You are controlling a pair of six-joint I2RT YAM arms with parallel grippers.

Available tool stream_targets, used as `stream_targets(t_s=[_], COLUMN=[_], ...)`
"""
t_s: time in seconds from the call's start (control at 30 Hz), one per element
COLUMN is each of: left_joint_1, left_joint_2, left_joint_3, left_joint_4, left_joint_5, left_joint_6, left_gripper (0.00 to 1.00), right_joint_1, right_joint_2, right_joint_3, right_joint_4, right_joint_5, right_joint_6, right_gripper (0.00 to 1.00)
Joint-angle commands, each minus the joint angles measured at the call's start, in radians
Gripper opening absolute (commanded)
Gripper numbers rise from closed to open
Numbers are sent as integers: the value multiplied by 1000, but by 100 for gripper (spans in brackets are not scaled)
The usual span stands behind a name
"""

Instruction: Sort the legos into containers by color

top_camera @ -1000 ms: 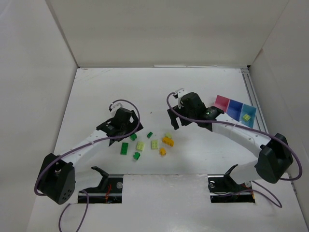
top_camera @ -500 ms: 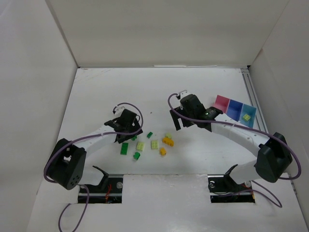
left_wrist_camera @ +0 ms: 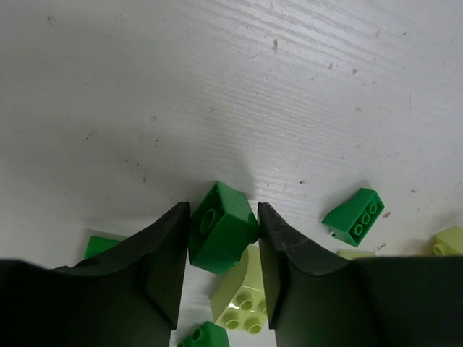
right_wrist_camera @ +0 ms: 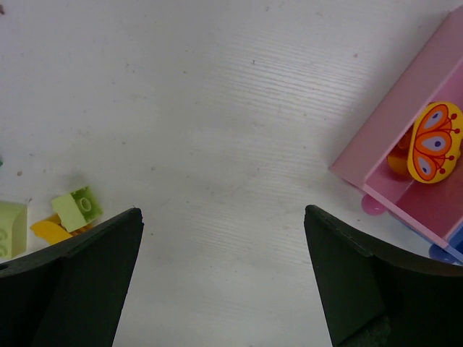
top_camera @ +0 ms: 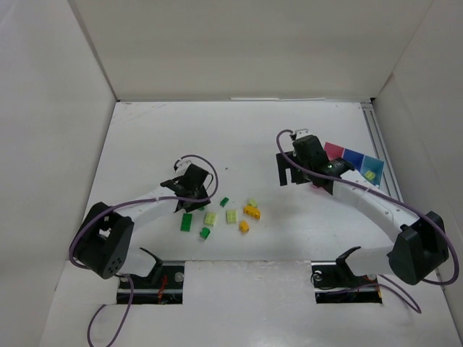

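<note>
Item, dark green brick [left_wrist_camera: 221,230]: on the table [left_wrist_camera: 217,87] at the pile's left edge, pinched askew by your left gripper [left_wrist_camera: 223,217], fingers nearly closed, so it may twist free on lifting and knock the pale yellow-green brick [left_wrist_camera: 242,296] touching it; right gripper [right_wrist_camera: 223,217] wide open, empty, beside the pink bin [right_wrist_camera: 391,144].

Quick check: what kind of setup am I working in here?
Probably a lab robot test booth: plain white walls box in a white table, two arms are bolted at its near edge, and legos and bins sit on it.
</note>
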Motion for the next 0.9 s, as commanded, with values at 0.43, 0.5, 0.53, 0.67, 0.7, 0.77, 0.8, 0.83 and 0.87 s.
stream_targets(t_s=[0.43, 0.5, 0.53, 0.67, 0.7, 0.77, 0.8, 0.83, 0.87], left_joint_1=[-7, -7, -7, -7, -7, -7, -7, -7, -7], left_joint_2=[-148, -190, -202, -225, -225, -225, -225, -215, -215], left_joint_3=[123, 141, 157, 193, 203, 203, 203, 203, 203], left_joint_4=[10, 48, 66, 169, 224, 290, 328, 405, 446], left_joint_5=[36, 66, 91, 192, 221, 326, 367, 402, 489], left_joint_6=[70, 95, 105, 156, 168, 168, 168, 168, 168], left_gripper=[16, 16, 16, 16, 16, 15, 15, 15, 15], right_joint_1=[-87, -97, -97, -97, -97, -97, -85, -75, -48], right_joint_2=[-163, -187, -196, -242, -264, -273, -285, -285, -285], right_joint_3=[-84, -94, -94, -121, -130, -158, -178, -178, -178], right_joint_4=[108, 131, 131, 222, 256, 405, 458, 561, 598], right_joint_5=[-252, -272, -299, -477, -527, -706, -754, -797, -846], right_joint_6=[-87, -96, -108, -153, -153, -131, -116, -102, -90], right_gripper=[97, 97, 97, 97, 97, 95, 95, 95, 95])
